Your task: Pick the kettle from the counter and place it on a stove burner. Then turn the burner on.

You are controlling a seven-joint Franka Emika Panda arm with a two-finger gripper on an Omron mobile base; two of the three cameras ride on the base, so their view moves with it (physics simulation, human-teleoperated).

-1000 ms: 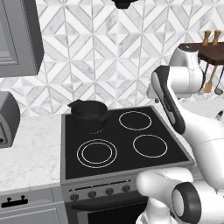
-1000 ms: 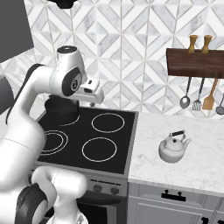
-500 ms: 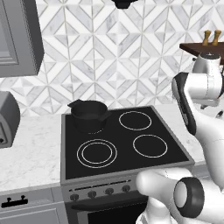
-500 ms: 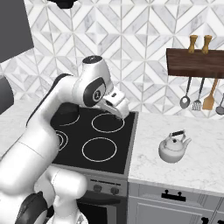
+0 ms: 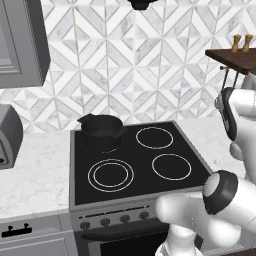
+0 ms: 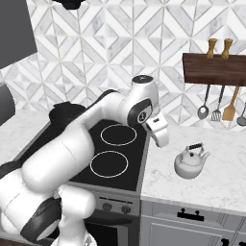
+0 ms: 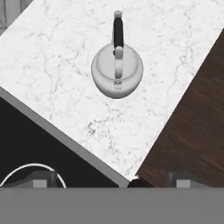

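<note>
Open marble all round the kettle
Bare table point(image 6: 211, 185) rings the kettle point(image 6: 190, 162); black pot point(image 5: 101, 131) crowds one rear burner; front burner point(image 6: 109, 164) lies free

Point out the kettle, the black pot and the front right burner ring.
kettle point(image 6: 191, 164): right base view, on its round body.
black pot point(image 5: 101, 132): left base view, on its side wall.
front right burner ring point(image 5: 171, 156): left base view, on the white ring line.

Two base cameras look forward and down from behind the arm, sharing the cooktop point(image 5: 135, 160); the hand camera looks straight down on the counter point(image 7: 57, 65) and kettle point(image 7: 117, 72).
</note>
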